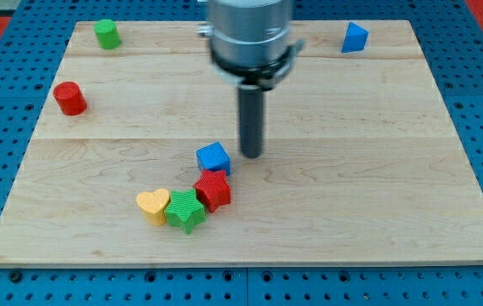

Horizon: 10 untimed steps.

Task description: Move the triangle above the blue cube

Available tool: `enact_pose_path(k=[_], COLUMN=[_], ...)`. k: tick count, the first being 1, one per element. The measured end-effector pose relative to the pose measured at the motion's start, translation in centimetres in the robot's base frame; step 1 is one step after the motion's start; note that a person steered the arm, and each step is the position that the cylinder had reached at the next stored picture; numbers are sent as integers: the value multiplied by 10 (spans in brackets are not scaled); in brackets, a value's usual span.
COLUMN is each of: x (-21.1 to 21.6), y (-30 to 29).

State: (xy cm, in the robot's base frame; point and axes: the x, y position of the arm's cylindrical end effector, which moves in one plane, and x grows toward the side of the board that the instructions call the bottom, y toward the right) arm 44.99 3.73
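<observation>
A blue triangle block (355,38) sits near the view's top right corner of the wooden board (377,195). A blue cube (213,158) lies near the board's middle, a little below centre. My tip (252,154) is just to the right of the blue cube, close beside it, with a narrow gap showing. The triangle is far up and to the right of both the tip and the cube.
A red star block (213,190) touches the blue cube from below. A green star block (185,210) and a yellow heart block (153,205) lie beside it to the left. A red cylinder (70,98) and a green cylinder (106,34) are at the upper left.
</observation>
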Motion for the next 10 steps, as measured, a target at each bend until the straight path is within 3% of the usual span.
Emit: enact_pose_path(k=[3, 4, 7, 9, 10], x=[-237, -255, -154, -139, -103], y=[226, 210, 27, 50, 49])
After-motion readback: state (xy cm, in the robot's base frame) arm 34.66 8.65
